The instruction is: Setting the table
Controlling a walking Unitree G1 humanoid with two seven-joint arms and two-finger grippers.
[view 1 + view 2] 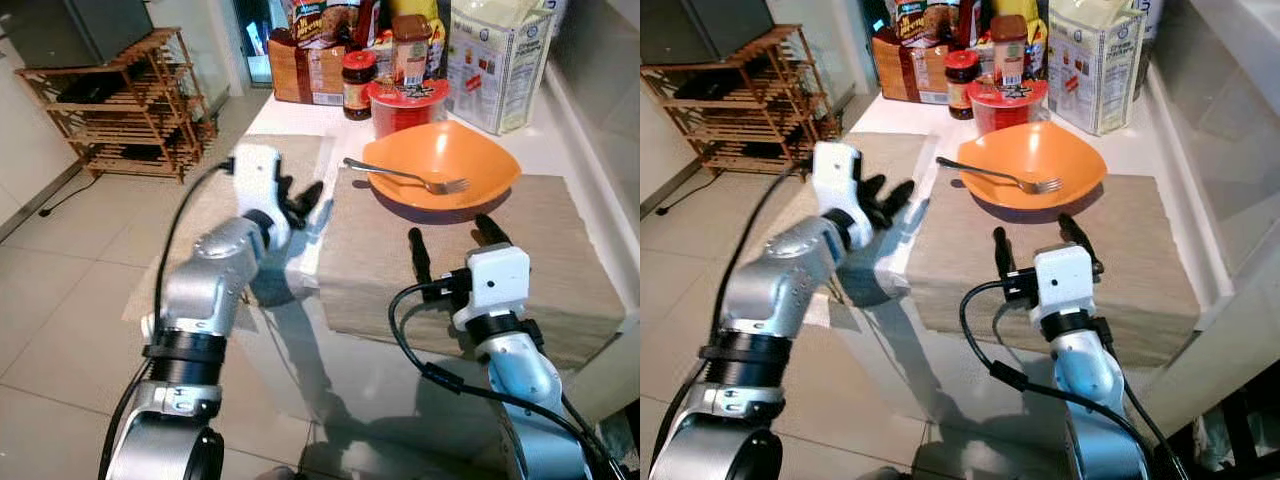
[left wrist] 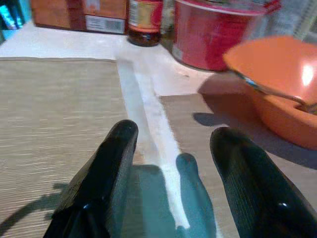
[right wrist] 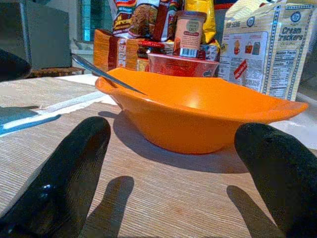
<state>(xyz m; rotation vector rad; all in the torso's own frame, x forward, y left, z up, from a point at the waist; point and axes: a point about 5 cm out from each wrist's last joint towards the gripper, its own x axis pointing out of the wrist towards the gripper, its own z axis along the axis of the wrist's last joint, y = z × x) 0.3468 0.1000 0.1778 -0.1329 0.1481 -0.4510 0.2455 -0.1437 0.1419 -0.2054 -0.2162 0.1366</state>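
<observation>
- Presently the orange bowl (image 1: 441, 163) sits on the far part of the right-hand woven placemat (image 1: 540, 270), with a metal fork (image 1: 405, 177) laid across it, tines toward the right rim and handle sticking out over the left rim.
- Just near of the bowl, the right gripper (image 1: 452, 238) hovers over the same mat, its two black fingers spread wide and empty, pointed at the bowl.
- To the left, the left gripper (image 1: 300, 203) is over the pale strip of table between the two placemats, fingers parted and holding nothing; the second placemat (image 2: 54, 114) lies to its left.
- Judging by its thin, glossy wall, the bowl is probably light, rigid plastic and rather slick; pinching the near rim looks the likeliest hold, though the loose fork may slide or tip out if the bowl tilts.
- From the right wrist view, the bowl's low side profile and narrow foot (image 3: 195, 144) show, which the head views hide.
- From the left wrist view, the red tub (image 2: 218, 32) and a jar (image 2: 145, 22) stand close behind the mats.
- Head views show the cracker bag (image 1: 492, 62) and the wooden rack (image 1: 125, 110) on the floor at far left.
</observation>
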